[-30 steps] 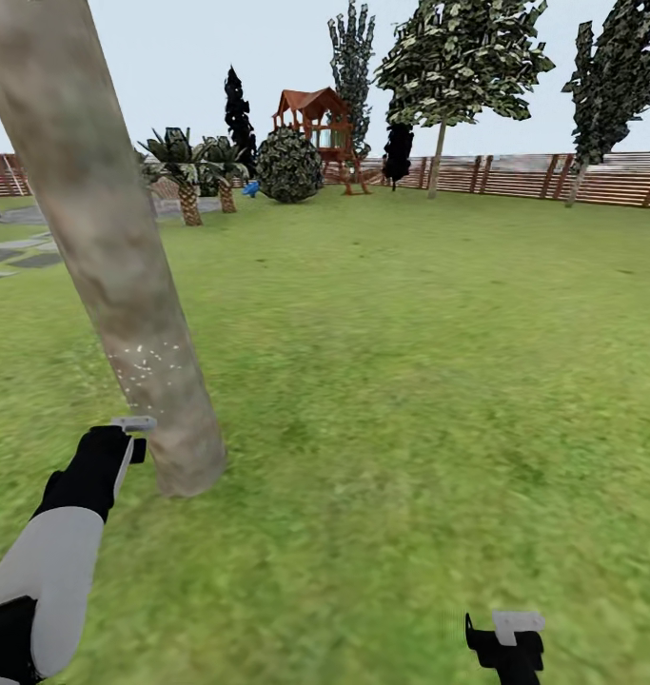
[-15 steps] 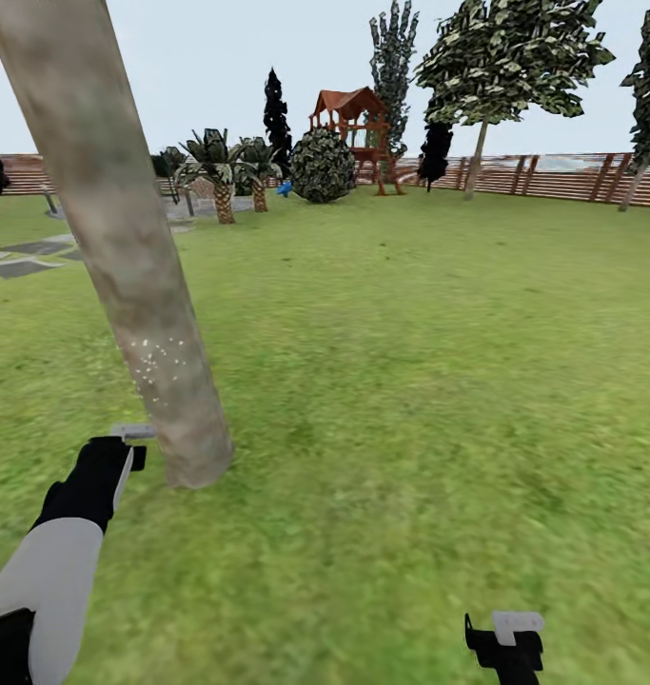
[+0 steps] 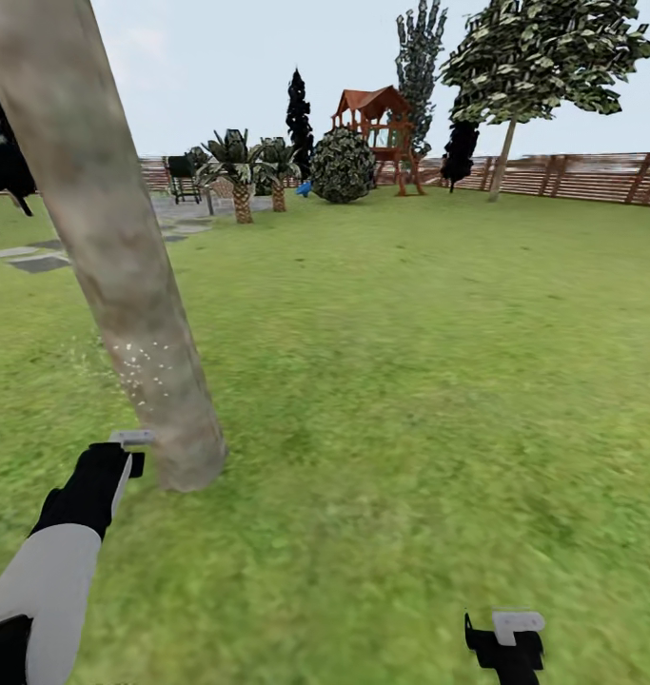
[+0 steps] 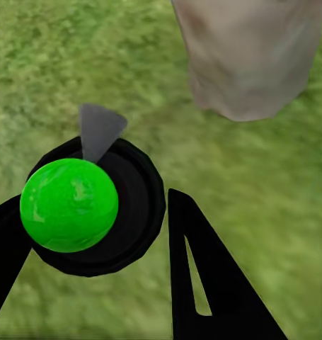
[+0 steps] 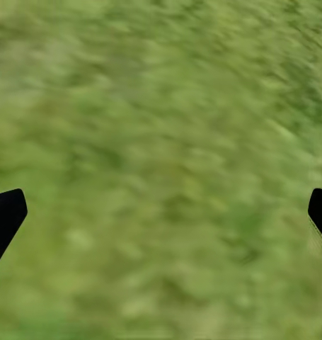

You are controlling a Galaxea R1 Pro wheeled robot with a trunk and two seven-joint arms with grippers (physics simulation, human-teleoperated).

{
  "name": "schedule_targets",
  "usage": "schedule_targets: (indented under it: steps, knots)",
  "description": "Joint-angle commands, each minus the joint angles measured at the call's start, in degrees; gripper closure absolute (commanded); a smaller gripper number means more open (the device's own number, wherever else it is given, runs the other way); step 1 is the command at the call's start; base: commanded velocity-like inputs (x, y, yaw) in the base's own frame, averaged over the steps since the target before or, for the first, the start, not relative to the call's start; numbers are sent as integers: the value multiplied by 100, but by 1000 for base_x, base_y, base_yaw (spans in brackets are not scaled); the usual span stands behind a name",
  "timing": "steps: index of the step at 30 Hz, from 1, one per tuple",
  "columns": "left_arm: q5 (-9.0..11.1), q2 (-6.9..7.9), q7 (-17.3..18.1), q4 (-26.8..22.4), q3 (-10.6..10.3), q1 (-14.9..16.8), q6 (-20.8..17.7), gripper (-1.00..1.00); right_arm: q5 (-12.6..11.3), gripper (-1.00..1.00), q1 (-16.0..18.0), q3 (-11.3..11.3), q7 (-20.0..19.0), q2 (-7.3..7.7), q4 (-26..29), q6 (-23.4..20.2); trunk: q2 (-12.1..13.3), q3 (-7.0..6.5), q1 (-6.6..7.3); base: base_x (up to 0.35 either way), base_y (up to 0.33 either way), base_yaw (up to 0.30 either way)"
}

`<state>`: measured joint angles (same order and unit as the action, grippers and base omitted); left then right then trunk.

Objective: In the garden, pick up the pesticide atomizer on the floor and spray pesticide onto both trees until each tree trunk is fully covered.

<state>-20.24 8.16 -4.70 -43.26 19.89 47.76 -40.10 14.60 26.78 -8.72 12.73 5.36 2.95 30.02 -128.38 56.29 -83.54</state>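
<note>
The pesticide atomizer (image 4: 83, 205), a round black body with a bright green cap and a grey nozzle, sits between the fingers of my left gripper (image 4: 93, 212), which is shut on it. In the head view my left gripper (image 3: 125, 461) hangs low, just left of the base of a thick pale tree trunk (image 3: 125, 276). A patch of white spray specks (image 3: 146, 366) dots the trunk's lower part. The same trunk's base (image 4: 249, 57) shows close beyond the nozzle. A second tree (image 3: 543, 57) with a patchy green canopy stands far off by the fence. My right gripper (image 3: 505, 647) is open over bare grass (image 5: 161, 177).
Green lawn (image 3: 410, 381) stretches ahead to a brown slat fence (image 3: 581, 176). Far back stand a red play tower (image 3: 377, 133), a round bush (image 3: 344, 166), small palms (image 3: 239, 176) and a dark chair (image 3: 182, 176). Grey paving stones (image 3: 39, 259) lie at the left.
The head view has swung left, so the far scenery has slid right. A few spray specks now drift left of the trunk. My right arm holds the same pose; the left has sunk slightly.
</note>
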Motion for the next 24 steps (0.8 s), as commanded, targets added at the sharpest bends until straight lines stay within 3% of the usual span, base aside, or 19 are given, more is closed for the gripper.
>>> schedule_targets:
  steps: [1, 9, 12, 13, 14, 15, 24]
  knots:
    - [12, -5, -23, -14, -1, 5, -23, 100, 61, -100, 2, -42, 19, 0, -5, 14, -2, 5, -1, 150, -269, 277]
    - [-8, 5, -31, 9, -1, -150, -12, 100, 53, -100, 2, -42, 28, 27, -5, 15, -2, 5, -1, 150, -269, 61]
    - [-6, 43, -53, 75, 13, -259, 352, 100, 53, -100, 2, -42, 28, 40, -5, 20, -2, 5, -1, 151, -269, 0]
    - [-3, 48, -63, 91, 50, -305, 459, 100, 54, -100, 2, -42, 26, 42, -5, 18, -2, 5, -1, 155, -265, 0]
    - [-3, 17, -75, 104, 257, -396, 564, 100, 56, -100, 2, -42, 23, 40, -5, 19, -2, 5, -1, 158, -263, 15]
    - [-4, 1, -83, 106, 315, -423, 586, 100, 58, -100, 2, -42, 22, 39, -5, 19, -2, 5, -1, 158, -263, 86]
    - [-19, -9, -133, 108, 381, -452, 622, 100, 61, -100, 2, -42, 19, 25, -5, 18, -2, 5, -1, 158, -262, 245]
